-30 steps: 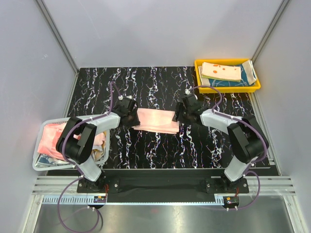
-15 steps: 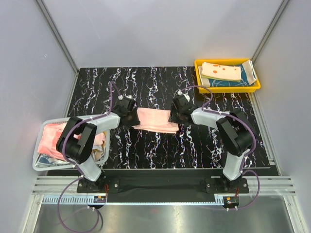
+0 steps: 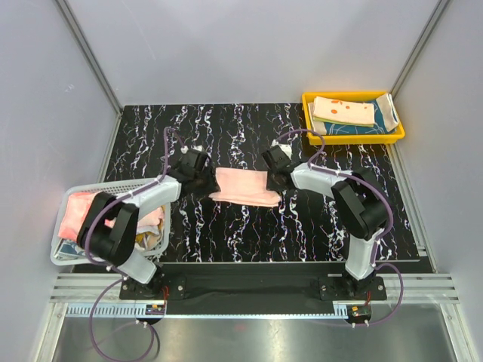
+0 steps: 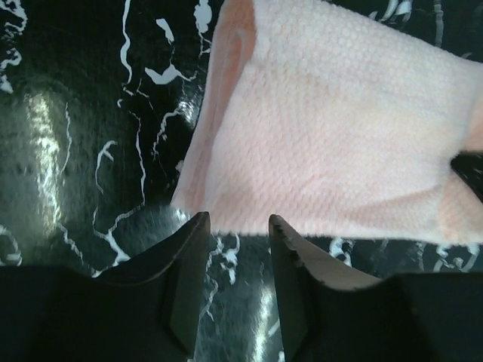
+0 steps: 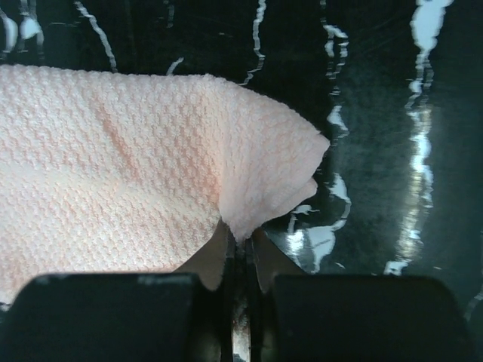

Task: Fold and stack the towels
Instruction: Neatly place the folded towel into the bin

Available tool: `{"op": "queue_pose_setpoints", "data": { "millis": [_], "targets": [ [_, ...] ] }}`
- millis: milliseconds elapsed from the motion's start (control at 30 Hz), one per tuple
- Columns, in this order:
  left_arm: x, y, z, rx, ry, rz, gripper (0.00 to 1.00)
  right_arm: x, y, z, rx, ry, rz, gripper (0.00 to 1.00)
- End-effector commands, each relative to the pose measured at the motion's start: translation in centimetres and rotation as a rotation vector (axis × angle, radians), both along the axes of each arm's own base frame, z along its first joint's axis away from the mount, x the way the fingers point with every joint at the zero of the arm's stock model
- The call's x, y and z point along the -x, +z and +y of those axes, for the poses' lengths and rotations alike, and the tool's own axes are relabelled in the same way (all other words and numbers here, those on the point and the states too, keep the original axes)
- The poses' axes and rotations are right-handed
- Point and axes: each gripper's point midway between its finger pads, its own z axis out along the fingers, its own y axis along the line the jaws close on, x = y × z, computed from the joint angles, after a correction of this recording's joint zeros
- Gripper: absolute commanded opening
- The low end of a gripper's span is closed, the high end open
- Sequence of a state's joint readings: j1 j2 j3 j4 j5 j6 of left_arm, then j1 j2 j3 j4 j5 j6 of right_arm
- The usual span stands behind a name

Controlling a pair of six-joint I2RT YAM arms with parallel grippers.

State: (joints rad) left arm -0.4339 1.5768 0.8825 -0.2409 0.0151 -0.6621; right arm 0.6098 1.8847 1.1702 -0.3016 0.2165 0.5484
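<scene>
1 pale pink towel, flat on counter: right pincer clamped on its corner, left pincer parted at its opposite edge.

1. The bench lies bare at 6 o'clock of the pink towel, and again at 12 o'clock up to the back wall.
2. At 9 o'clock the left end effector blocks the towel's edge; at 3 o'clock the right end effector does.
3. A white basket crowds the 8 o'clock corner, and a yellow tray fills the 1 o'clock corner.
</scene>
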Motion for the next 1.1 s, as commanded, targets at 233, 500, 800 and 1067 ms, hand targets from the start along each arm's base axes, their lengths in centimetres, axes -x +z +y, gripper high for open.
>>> {"op": "queue_pose_setpoints", "data": {
  "millis": [233, 500, 800, 1067],
  "targets": [
    [-0.3, 15.8, -0.1, 0.125, 0.009, -0.276, 0.45, -5.0, 4.3, -5.1, 0.476, 0.08, -0.116, 0.0],
    [2.3, 18.7, 2.1, 0.045, -0.045, -0.334, 0.46, -14.9, 5.9, -8.5, 0.666, 0.106, -0.176, 0.0],
    [2.4, 18.8, 5.3, -0.138, -0.067, -0.336, 0.47, -24.5, 10.1, -15.0, 0.726, 0.062, -0.261, 0.0],
    [1.8, 16.9, 6.0, -0.199, -0.085, -0.31, 0.46, -30.1, 12.6, -21.4, 0.783, -0.041, -0.379, 0.0]
  ]
}}
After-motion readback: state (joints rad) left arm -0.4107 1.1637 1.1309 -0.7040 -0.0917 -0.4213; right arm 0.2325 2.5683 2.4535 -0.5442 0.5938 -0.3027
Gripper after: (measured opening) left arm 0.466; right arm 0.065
